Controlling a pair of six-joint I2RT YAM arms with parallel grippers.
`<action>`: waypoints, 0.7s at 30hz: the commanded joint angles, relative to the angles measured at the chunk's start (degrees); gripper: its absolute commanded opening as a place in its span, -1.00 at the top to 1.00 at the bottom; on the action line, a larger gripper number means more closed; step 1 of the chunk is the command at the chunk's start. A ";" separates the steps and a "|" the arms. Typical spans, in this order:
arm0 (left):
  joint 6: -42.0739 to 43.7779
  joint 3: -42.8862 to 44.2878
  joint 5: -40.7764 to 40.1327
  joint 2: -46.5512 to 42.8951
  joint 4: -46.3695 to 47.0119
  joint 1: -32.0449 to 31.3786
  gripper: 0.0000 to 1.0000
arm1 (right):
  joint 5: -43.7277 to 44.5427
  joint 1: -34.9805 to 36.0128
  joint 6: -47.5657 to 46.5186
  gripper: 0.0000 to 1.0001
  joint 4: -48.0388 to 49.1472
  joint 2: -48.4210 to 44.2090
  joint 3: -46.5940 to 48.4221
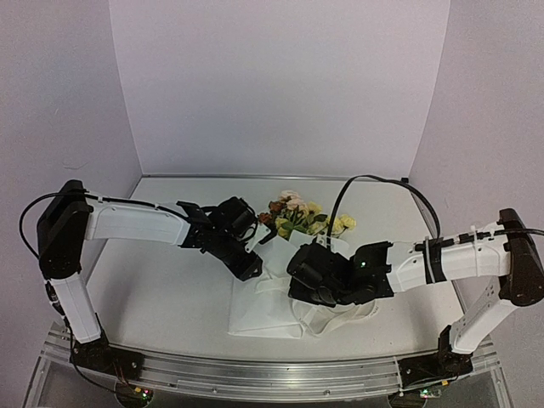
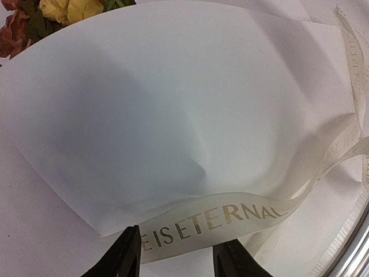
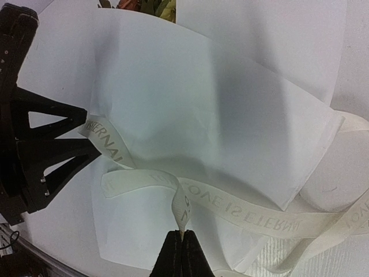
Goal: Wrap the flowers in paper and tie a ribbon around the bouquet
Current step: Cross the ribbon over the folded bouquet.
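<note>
The paper lies folded over the flowers, whose blooms stick out at its far end. A cream ribbon printed with letters runs across the paper near its lower edge. My left gripper stands open at the paper's left side. The ribbon runs across the gap between its fingers. My right gripper is shut on a pinched fold of the ribbon, lifted a little off the sheet. In the right wrist view the left fingers sit at the ribbon's end.
A metal rail runs along the table's near edge, close to the paper's lower end. A black cable arches over the flowers toward the right arm. White walls enclose the table on three sides.
</note>
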 commanded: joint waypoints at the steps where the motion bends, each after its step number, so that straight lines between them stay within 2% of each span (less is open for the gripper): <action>1: 0.66 2.52 -2.48 0.72 3.97 -0.12 0.25 | 0.32 0.01 -0.12 1.00 1.42 -1.06 0.52; 5: 0.33 2.30 -4.78 1.03 5.65 -0.10 0.66 | 0.35 0.01 -0.10 1.00 1.67 -0.88 0.92; 9: 0.07 2.27 -4.16 0.20 5.99 -0.10 0.97 | 1.20 0.09 -0.59 1.00 2.90 -1.04 1.24; 21: -2.79 5.03 5.91 -1.93 1.84 1.86 1.00 | 19.52 6.15 -15.44 1.00 8.39 -2.19 3.53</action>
